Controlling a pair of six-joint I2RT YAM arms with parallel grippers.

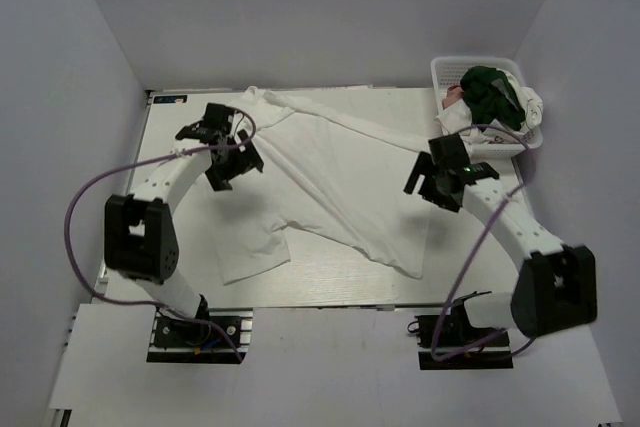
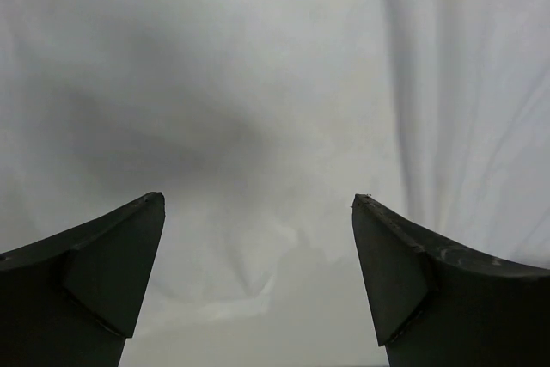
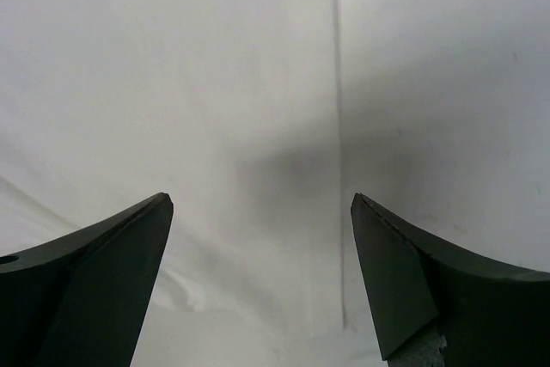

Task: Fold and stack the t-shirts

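Observation:
A plain white t-shirt [image 1: 320, 182] lies spread and rumpled across the middle of the white table. My left gripper [image 1: 228, 162] hovers over its left edge, jaws open and empty; the left wrist view shows only white cloth [image 2: 258, 109] between the fingers. My right gripper [image 1: 432, 182] hovers over the shirt's right edge, open and empty; its view shows white cloth [image 3: 172, 109] on the left and a straight edge line. A dark green shirt [image 1: 490, 92], a bit of pink one [image 1: 453, 95] and another white one [image 1: 528, 107] lie bunched in the basket.
The white plastic lattice basket [image 1: 445, 72] stands at the back right corner of the table. White walls enclose the table on the left, back and right. Purple cables loop from both arms.

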